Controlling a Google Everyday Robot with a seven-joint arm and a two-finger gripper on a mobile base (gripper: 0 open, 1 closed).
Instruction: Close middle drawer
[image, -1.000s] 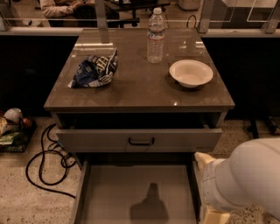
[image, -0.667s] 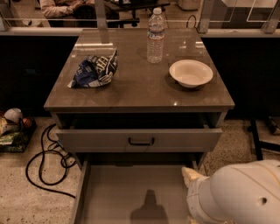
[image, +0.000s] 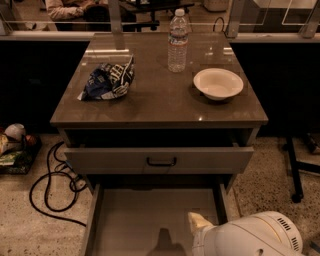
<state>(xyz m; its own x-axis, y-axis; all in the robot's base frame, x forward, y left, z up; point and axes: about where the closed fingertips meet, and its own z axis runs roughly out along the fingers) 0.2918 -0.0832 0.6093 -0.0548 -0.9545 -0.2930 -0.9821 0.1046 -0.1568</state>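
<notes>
The middle drawer (image: 150, 215) is pulled far out below the cabinet top. Its long, shallow, plain tray interior shows; its front and handle are out of view below the frame. Above it, the taller drawer (image: 210, 161) with a black handle (image: 161, 162) stands slightly open. My arm's white rounded body (image: 255, 240) is at the bottom right, over the tray's right front corner. My gripper (image: 198, 223) shows only as a cream tip reaching over the tray's right side.
On the cabinet top (image: 160, 107) lie a blue chip bag (image: 107, 80), a water bottle (image: 177, 41) and a white bowl (image: 218, 83). A black cable (image: 47, 192) loops on the floor at left. A black stand leg (image: 294, 170) is at right.
My arm has moved left and lower, from the right edge to over the open tray's right front corner. The drawers have not moved.
</notes>
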